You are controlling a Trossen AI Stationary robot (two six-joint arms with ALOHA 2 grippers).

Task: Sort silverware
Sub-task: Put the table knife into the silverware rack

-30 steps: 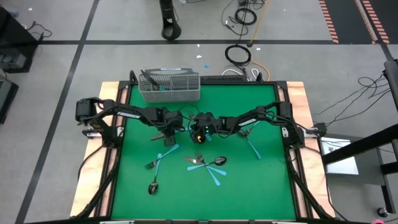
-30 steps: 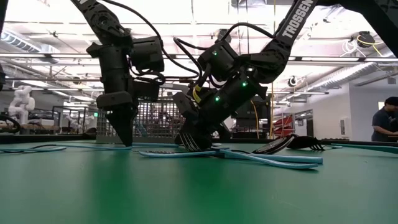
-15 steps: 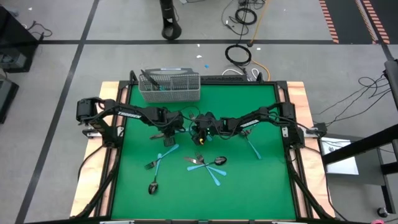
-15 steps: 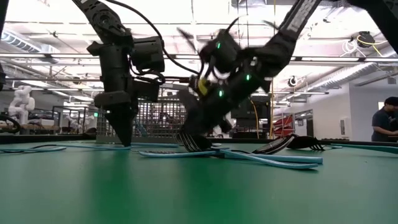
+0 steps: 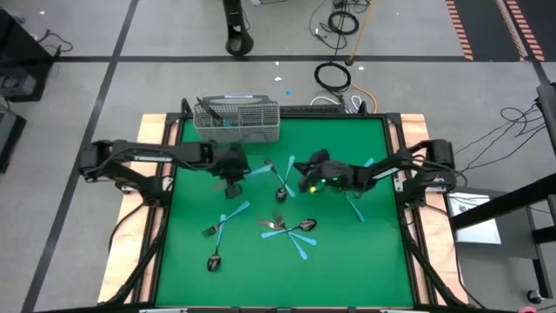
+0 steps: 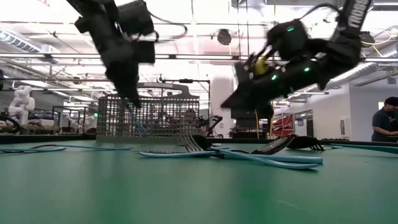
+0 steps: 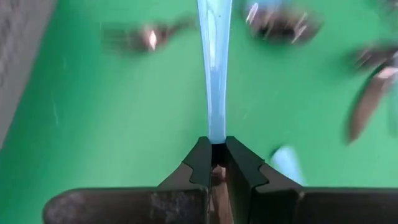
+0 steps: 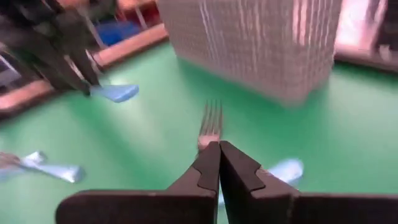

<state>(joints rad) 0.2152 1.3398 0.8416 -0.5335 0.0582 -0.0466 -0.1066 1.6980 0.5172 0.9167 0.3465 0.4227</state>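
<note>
Floor (image 5: 69, 96): grey, large square tiles with dark seams. Orange-and-black hazard striping (image 5: 512, 26) at the far right corner. Coiled black cable (image 5: 332, 76) and loose wires (image 5: 343, 19) lie on the floor beyond the counter; more cable (image 5: 508, 130) trails at the right. Black post base (image 5: 236, 35) stands behind. Counter (image 5: 365, 261): green surface, pale wood border. Low view: open workshop hall, white ceiling with strip lights (image 6: 186, 25) and beams, a white column (image 6: 219, 99). A person (image 6: 387, 121) stands far right.
</note>
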